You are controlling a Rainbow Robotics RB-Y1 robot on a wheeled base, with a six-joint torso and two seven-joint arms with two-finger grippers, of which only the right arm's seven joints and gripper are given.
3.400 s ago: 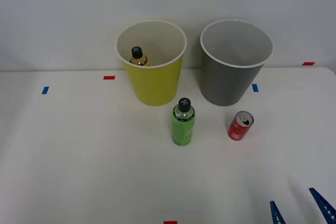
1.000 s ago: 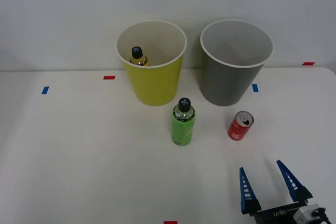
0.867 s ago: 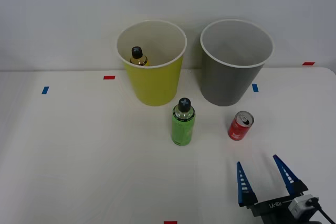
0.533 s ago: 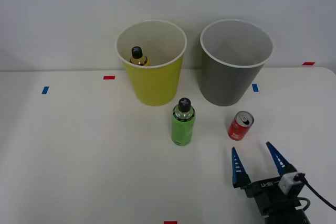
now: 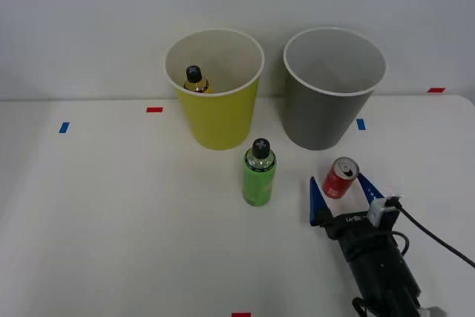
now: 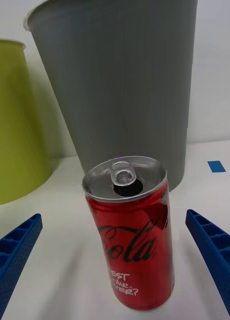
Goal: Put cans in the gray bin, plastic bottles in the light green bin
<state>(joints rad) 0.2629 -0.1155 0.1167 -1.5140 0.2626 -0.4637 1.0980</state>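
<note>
We find the right pincer (image 5: 338,197) spread wide and holding nothing, the small red aluminium drink can (image 5: 340,178) standing upright between its blue ribbed fingers (image 6: 15,250), untouched, long axis vertical, the dark gray tapered bin (image 5: 332,88) just beyond.

The red can (image 6: 131,235) stands upright on the white bench (image 6: 65,190), its silver top opened. The gripper (image 6: 115,265) is spread wide, one blue ribbed finger (image 6: 15,255) on each side of the can, neither touching it. Behind rises the gray bin (image 6: 125,75), with the light green bin (image 6: 15,125) beside it and a blue tape mark (image 6: 216,166) on the bench.
</note>
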